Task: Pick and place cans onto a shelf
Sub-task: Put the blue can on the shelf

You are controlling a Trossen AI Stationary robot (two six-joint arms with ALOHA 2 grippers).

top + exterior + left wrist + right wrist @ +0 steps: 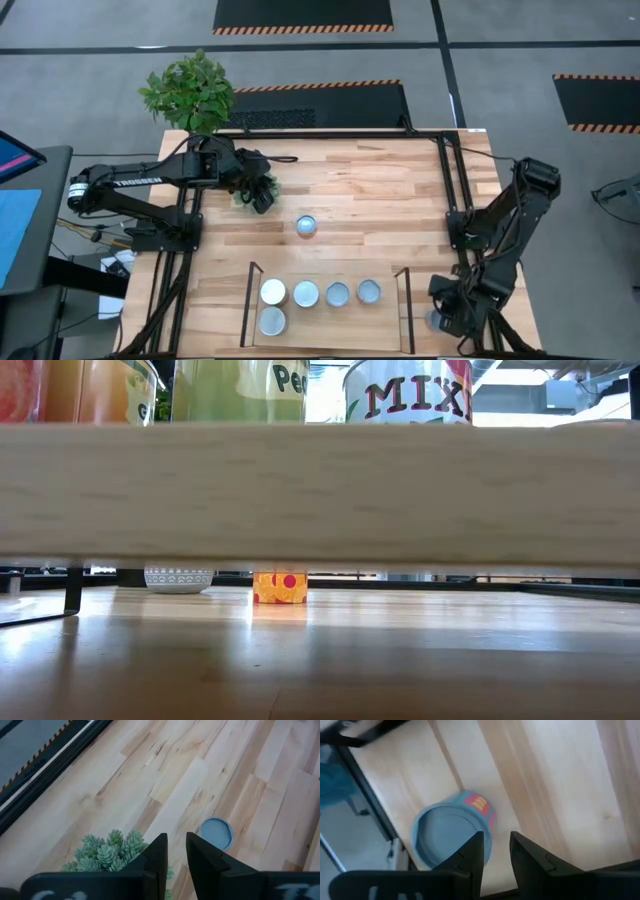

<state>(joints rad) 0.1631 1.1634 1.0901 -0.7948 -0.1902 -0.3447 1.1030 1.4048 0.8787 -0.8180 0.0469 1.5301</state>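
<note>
Several cans with silvery-blue tops, one white-topped (273,291), stand on the shelf (325,325) at the table's near edge. One can (306,226) stands alone mid-table, also in the left wrist view (216,832). Another can (452,832), blue-topped with a pink and yellow label, stands right of the shelf's right bracket (404,300). My right gripper (496,840) hangs over that can's edge, pointing steeply down, fingers a narrow gap apart with the rim between. My left gripper (176,840) waits at the far left above a small succulent (107,852), also narrowly open.
A leafy plant (190,92) stands at the table's far left corner. Dark frame rails (450,190) run along the table's right side, close to my right arm. In the low view the shelf's front edge (320,495) fills the picture, with a white pot (179,579) beyond.
</note>
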